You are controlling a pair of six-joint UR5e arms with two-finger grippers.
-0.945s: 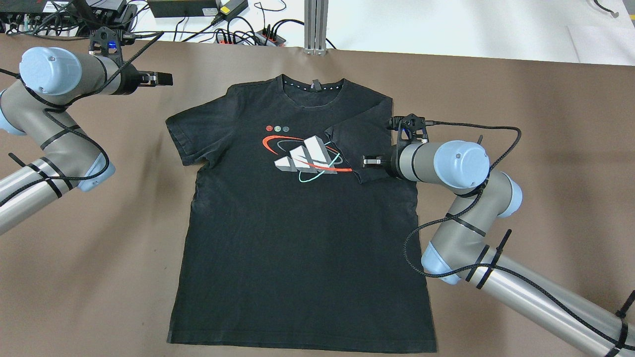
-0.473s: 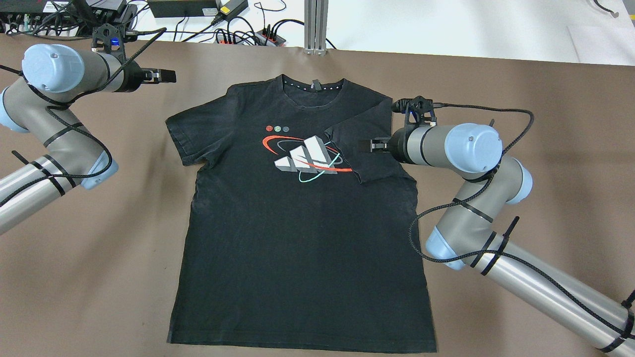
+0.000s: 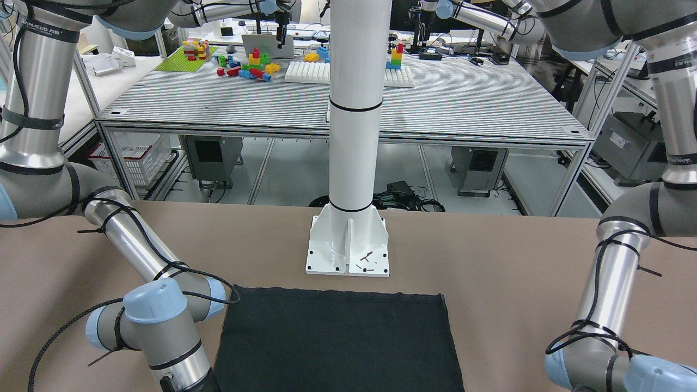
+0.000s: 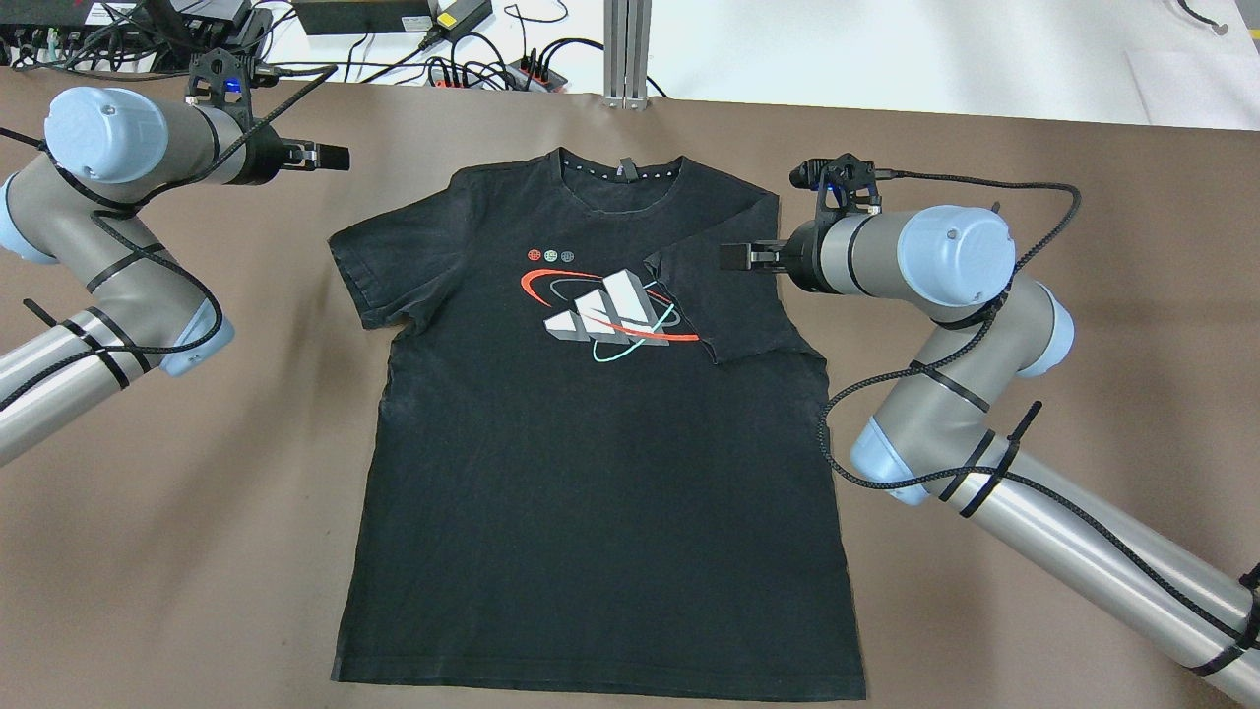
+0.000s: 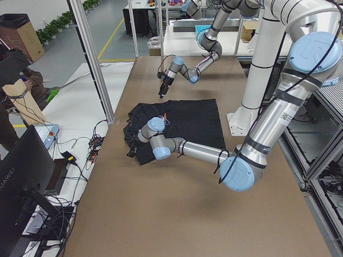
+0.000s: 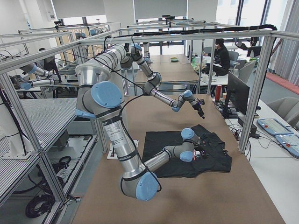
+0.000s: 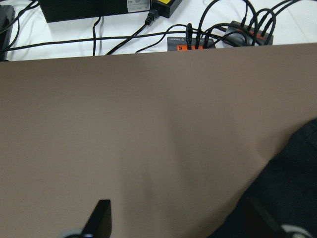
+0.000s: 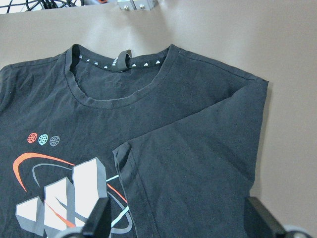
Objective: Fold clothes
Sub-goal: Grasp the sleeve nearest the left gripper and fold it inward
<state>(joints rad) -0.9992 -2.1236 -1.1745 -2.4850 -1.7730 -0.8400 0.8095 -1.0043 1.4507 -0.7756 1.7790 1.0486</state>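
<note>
A black T-shirt (image 4: 591, 473) with a red, white and teal logo (image 4: 610, 310) lies flat, front up, on the brown table (image 4: 984, 167). Its sleeve on the view's right (image 4: 733, 305) is folded inward over the chest; the other sleeve (image 4: 379, 266) lies spread out. My right gripper (image 4: 733, 258) hovers over the folded sleeve, open and empty; the right wrist view shows both fingers wide apart above the sleeve (image 8: 198, 163). My left gripper (image 4: 335, 157) is open and empty over bare table, left of the collar. The hem end (image 3: 337, 337) shows in the front-facing view.
Cables and power strips (image 4: 472, 59) lie just past the table's far edge, beside an aluminium post (image 4: 627, 49). The white pillar (image 3: 354, 109) with its base plate (image 3: 348, 250) stands at the near edge behind the hem. Brown table surface surrounds the shirt.
My right gripper has drawn back from the folded sleeve's hem and moved toward the table's far side, leaving the sleeve folded. The left gripper has barely shifted.
</note>
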